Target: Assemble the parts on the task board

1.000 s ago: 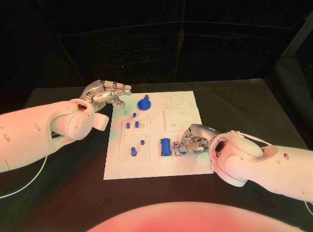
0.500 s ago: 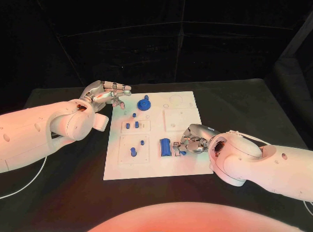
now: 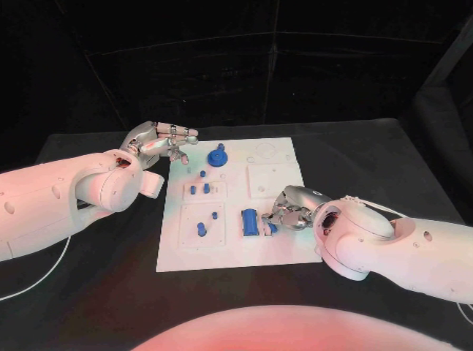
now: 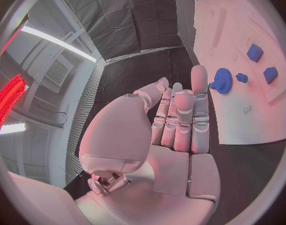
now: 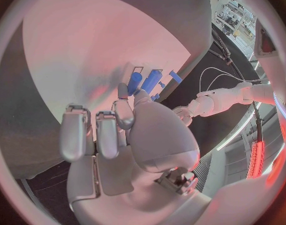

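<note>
The blue block (image 3: 251,221) lies near the board's (image 3: 232,248) right front edge, just beside the right hand (image 3: 291,210), whose curled fingers are closed on a small blue piece, while the left hand (image 3: 162,140) is held flat and empty.

**No legible writing**

No text, label, brand, number or sign can be read anywhere; the task board (image 3: 281,251) bears only faint outlines and blue parts (image 3: 251,222), with no lettering that resolves; a tiny dark mark on the board's edge in the left wrist view is too small to read; the arms and the worktop (image 3: 405,161) carry no visible markings.
</note>
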